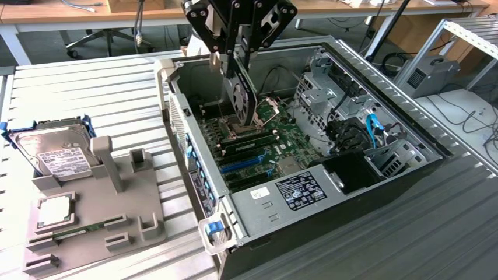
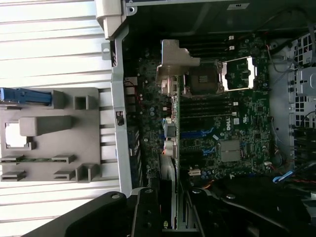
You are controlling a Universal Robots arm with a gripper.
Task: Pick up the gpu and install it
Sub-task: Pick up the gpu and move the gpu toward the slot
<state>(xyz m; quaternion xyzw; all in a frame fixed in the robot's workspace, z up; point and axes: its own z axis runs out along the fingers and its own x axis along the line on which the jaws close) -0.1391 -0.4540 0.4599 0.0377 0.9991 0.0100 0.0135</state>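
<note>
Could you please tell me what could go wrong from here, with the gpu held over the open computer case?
1. The gripper holds the gpu by its top edge, hanging above the open CPU socket. A skewed descent might strike it.
2. The blue slots lie apart from the card's lower edge, so it could seat off-line.
3. Its metal bracket might catch the case wall.
</note>
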